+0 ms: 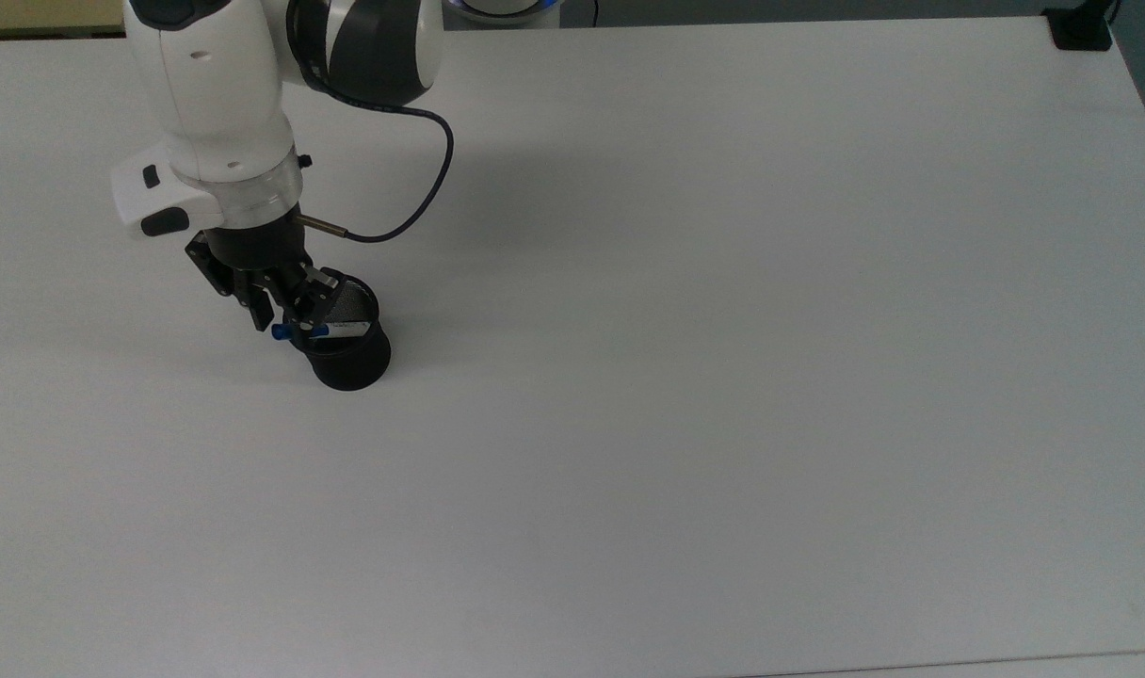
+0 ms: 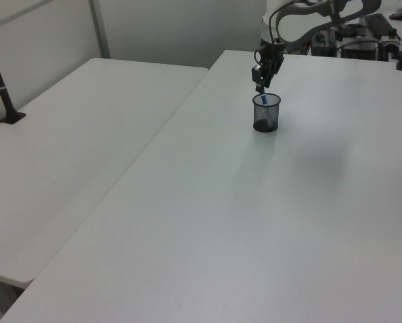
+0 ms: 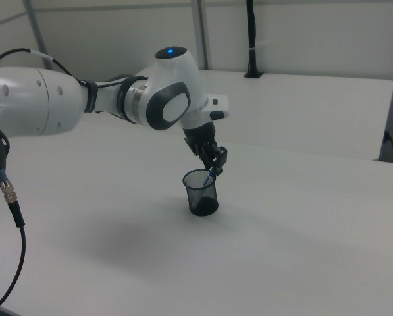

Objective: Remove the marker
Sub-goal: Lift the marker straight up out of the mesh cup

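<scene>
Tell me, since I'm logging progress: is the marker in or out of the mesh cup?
In. The marker leans in the black mesh cup, blue cap past the rim, gripper at its top.

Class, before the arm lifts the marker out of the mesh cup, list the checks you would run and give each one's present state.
1. Blue-capped white marker leans in the black mesh cup, cap end above the rim: ok.
2. Gripper at the marker's cap end: ok.
3. Gripper firmly shut on the marker: cannot tell.
4. Cup upright on the white table: ok.
5. Black cable hangs away from the cup: ok.
</scene>
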Robot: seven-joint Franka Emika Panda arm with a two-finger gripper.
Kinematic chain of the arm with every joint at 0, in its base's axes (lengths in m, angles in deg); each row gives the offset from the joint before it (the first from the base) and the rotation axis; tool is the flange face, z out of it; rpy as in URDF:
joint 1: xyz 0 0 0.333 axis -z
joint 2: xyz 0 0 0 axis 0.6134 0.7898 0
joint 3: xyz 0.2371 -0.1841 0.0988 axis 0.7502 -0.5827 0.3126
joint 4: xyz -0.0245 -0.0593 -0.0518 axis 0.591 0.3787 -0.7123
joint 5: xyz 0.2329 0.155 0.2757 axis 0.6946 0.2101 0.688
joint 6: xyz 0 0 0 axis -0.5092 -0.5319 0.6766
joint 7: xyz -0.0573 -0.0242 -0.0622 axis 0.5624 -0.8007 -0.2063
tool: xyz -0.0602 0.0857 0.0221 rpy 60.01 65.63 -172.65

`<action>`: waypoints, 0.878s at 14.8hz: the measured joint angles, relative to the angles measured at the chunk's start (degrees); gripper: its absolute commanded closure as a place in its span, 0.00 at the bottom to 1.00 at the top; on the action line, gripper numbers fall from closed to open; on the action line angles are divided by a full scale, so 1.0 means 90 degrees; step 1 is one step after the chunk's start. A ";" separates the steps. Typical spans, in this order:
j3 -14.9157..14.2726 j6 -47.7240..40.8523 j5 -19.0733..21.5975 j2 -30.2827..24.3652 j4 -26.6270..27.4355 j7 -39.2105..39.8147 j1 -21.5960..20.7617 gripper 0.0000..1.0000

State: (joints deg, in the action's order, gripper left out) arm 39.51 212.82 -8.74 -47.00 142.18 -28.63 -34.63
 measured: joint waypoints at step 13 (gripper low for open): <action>-0.0002 0.0019 0.0598 -0.0533 -0.0368 0.0001 0.0103 0.91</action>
State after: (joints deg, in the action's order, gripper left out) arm 39.49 212.99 -3.36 -51.80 138.87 -28.62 -33.71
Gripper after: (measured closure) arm 0.815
